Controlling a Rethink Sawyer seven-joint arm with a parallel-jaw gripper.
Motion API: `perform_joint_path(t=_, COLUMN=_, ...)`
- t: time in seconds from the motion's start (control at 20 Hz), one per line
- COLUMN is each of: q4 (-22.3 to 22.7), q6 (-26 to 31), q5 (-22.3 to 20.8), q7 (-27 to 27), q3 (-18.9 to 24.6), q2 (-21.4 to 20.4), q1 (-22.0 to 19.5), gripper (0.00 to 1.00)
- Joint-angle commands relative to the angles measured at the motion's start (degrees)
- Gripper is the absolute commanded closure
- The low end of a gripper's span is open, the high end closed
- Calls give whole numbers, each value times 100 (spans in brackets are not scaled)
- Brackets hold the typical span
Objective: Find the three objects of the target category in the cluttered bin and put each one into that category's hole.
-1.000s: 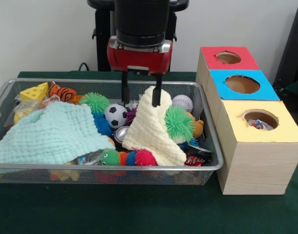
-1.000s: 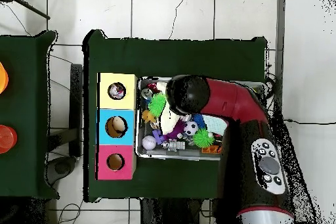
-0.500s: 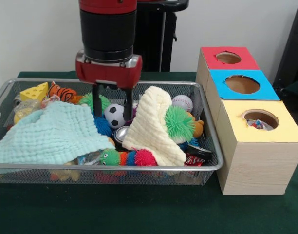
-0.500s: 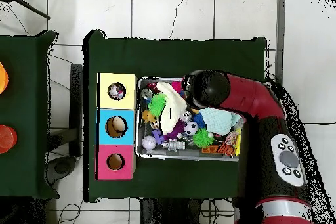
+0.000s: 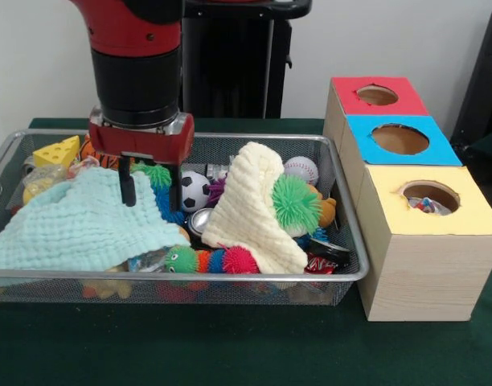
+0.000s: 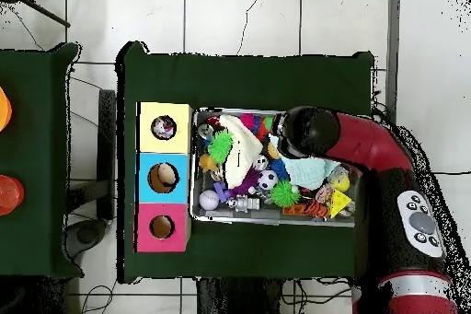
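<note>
We see the gripper (image 5: 151,188) hanging over the left half of the wire bin (image 5: 342,275), its two dark fingers (image 5: 128,186) spread apart with nothing between them. The left finger's tip sits at the upper edge of the mint cloth (image 5: 81,225); whether it touches the cloth we cannot tell. The right finger comes down just beside the soccer ball (image 5: 193,190), in front of a green spiky ball (image 5: 157,174).

The bin is crowded: a cream cloth (image 5: 250,211) is propped in the middle with a second green spiky ball (image 5: 295,203) against it, a baseball (image 5: 301,169) lies behind that, a cheese wedge (image 5: 58,151) is at the far left corner, and a caterpillar toy (image 5: 210,260) lies along the front rim. Beside the bin stand three boxes with holes, the red box (image 5: 376,96), the blue box (image 5: 400,139) and the yellow box (image 5: 429,205).

From above, the arm (image 6: 363,145) covers the fingers, yet we can look into the holes: something lies in the yellow box (image 6: 165,127) and the blue box (image 6: 163,178).

The bench (image 5: 230,346) is draped in dark green; the floor (image 6: 239,16) is pale tile.
</note>
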Motion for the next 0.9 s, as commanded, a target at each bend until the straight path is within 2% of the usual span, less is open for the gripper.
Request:
perform_joint_path(t=0.05, q4=499, q6=-451, q5=-510, q7=-714, q3=563, q2=359, q1=-216, gripper=0)
perform_joint_path(t=0.5, q4=319, q6=-485, q5=-867, q7=-690, q3=624, q2=607, q1=-384, gripper=0)
perform_joint_path(t=0.65, q4=189, q6=-640, q5=-982, q7=-683, q3=666, q2=827, q1=-456, gripper=0)
perform_joint_path(t=0.9, q4=73, q6=-631, q5=-998, q7=-598, q3=776, q2=1028, q1=-525, gripper=0)
